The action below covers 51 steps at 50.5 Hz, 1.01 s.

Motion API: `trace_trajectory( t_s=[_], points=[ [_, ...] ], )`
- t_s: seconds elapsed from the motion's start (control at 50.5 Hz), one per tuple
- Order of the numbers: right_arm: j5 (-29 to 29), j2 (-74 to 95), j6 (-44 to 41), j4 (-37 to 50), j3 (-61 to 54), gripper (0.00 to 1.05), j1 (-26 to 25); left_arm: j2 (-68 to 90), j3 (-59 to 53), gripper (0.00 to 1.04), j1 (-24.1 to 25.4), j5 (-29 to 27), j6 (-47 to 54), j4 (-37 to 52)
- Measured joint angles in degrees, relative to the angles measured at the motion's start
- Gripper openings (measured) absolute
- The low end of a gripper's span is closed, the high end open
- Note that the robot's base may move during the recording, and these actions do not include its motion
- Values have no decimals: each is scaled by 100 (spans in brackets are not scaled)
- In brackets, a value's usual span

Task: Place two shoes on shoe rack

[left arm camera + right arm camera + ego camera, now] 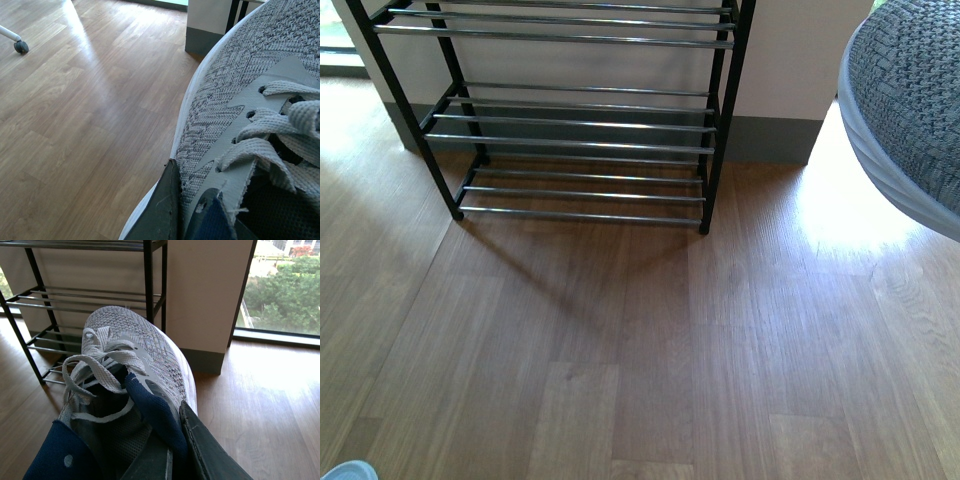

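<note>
Two grey knit sneakers: left wrist's sneaker [225,95] and right wrist's sneaker [150,340]. One black shoe rack [570,122], with three tiers of chrome bars in view. One small caster wheel [20,47].

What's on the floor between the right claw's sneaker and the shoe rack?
Nothing: front view shows bare wood floor between the grey sneaker and the shoe rack.

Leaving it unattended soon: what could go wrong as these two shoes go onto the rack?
1. The shoe rack has only thin bars with gaps, so a sole could tilt or drop between them.
2. The right-held shoe has loose laces that might snag a bar.
3. The left-held shoe seems pinched only at its edge, so it may swing or slip.
</note>
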Motion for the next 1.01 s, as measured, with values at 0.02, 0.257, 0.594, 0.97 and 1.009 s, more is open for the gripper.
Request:
trace_trajectory(
  t_s=[0.02, 0.257, 0.594, 0.97, 1.009],
  points=[
    [-2, 0, 2, 0, 0, 1, 0, 0, 0, 2, 0, -2, 0, 0],
    [-2, 0, 0, 0, 0, 1, 0, 0, 0, 2, 2, -2, 0, 0],
    [-2, 0, 0, 0, 0, 1, 0, 0, 0, 2, 0, -2, 2, 0],
    [-2, 4, 0, 0, 0, 1, 0, 11, -2, 2, 0, -2, 0, 0],
    [0, 4, 2, 0, 0, 1, 0, 11, -2, 2, 0, -4, 0, 2]
  ],
)
